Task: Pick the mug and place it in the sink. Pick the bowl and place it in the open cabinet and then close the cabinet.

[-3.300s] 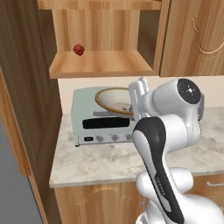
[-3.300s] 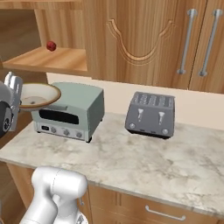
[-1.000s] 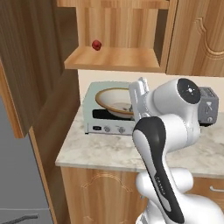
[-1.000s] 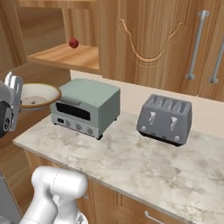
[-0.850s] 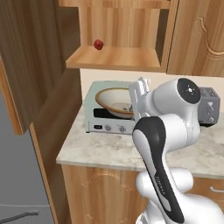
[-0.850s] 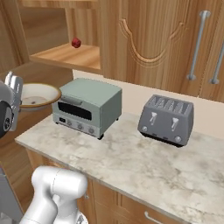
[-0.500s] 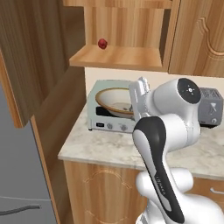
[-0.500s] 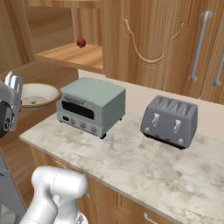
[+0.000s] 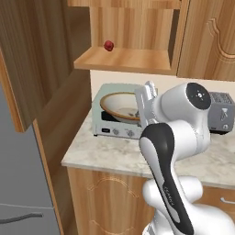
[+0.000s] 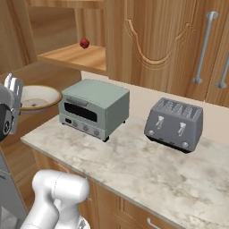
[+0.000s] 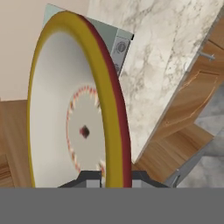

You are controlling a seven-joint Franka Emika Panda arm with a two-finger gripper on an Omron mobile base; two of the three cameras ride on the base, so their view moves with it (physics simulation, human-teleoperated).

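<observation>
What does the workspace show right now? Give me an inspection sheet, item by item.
Surface: marbled counter, carrying appliances.
Job's things: bowl held off the counter at its rim, in front of the toaster oven; open cabinet above, one shelf showing.
Clutter: small red object on the shelf; pale green toaster oven; grey toaster to its right.
Claw: claw shut on the bowl's rim.
Cables: none in view.
Surroundings: closed wooden wall doors with bar handles; base cabinets below.
</observation>
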